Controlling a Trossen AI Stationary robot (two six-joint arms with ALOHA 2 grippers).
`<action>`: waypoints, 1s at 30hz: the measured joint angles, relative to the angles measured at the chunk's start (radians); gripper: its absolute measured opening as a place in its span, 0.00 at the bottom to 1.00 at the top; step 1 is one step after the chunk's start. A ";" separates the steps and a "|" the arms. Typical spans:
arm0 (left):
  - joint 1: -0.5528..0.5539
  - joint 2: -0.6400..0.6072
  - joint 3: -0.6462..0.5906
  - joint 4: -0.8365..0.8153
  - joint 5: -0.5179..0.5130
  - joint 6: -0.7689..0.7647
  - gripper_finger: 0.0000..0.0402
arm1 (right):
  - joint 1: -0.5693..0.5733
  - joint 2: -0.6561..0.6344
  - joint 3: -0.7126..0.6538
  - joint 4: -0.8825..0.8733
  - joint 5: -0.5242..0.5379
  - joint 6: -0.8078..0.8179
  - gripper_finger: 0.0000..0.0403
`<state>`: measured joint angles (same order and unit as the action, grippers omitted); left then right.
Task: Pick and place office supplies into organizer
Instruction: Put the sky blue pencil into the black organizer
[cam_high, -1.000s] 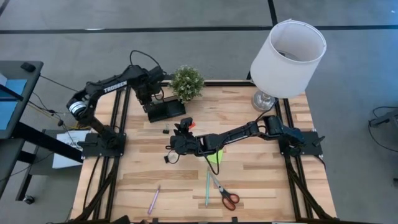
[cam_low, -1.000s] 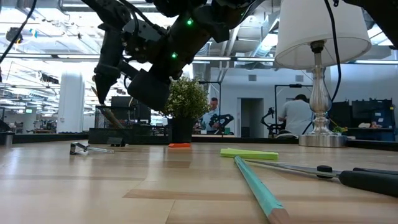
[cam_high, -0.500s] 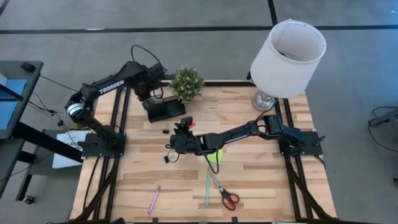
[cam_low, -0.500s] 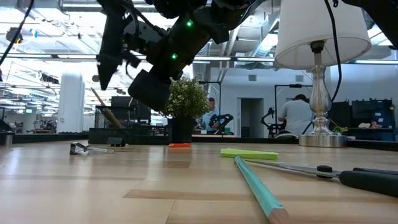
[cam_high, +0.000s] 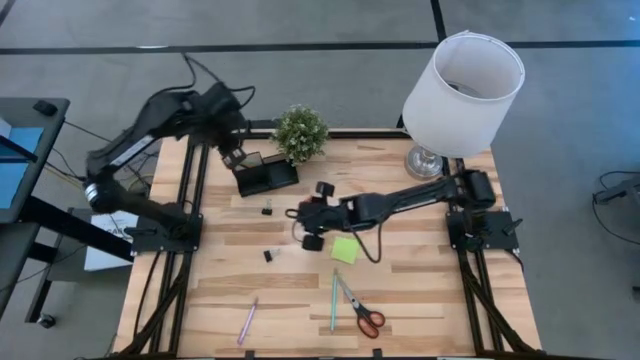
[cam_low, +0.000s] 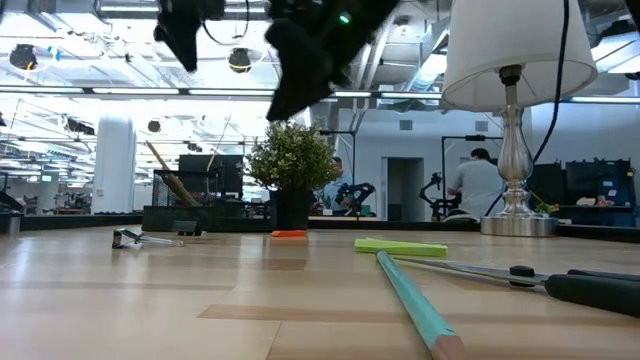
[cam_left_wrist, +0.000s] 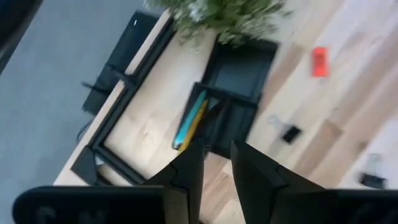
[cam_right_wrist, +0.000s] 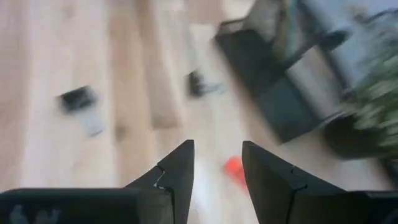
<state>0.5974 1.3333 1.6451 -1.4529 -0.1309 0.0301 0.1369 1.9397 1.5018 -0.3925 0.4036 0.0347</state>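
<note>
High cam: straight down, far off, takes in whole bench plus floor around. Low cam: at bench-top height, level across wood into room behind, teal pencil very near lens. L wrist cam: looks down steeply past its own tool onto organizer and plant. R wrist cam: low over bench, past its tool, same organizer. Small red piece shared by all four.

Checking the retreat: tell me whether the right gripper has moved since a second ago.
Yes. In the high view the right gripper has pulled back toward the lamp side, now beside the lime-green sticky note.
</note>
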 joint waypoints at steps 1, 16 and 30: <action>-0.011 -0.028 0.000 0.000 0.004 -0.014 0.19 | 0.002 -0.019 -0.049 0.027 -0.028 0.018 0.32; -0.254 -0.624 -0.517 0.426 -0.033 -0.289 0.19 | 0.179 -0.267 -0.525 0.347 -0.062 0.186 0.31; -0.288 -0.772 -1.055 0.875 0.110 -0.301 0.19 | 0.262 -0.144 -0.534 0.623 -0.618 -0.312 0.31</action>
<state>0.3092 0.5618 0.5897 -0.5777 -0.0206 -0.2707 0.3989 1.7955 0.9682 0.2309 -0.2144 -0.2777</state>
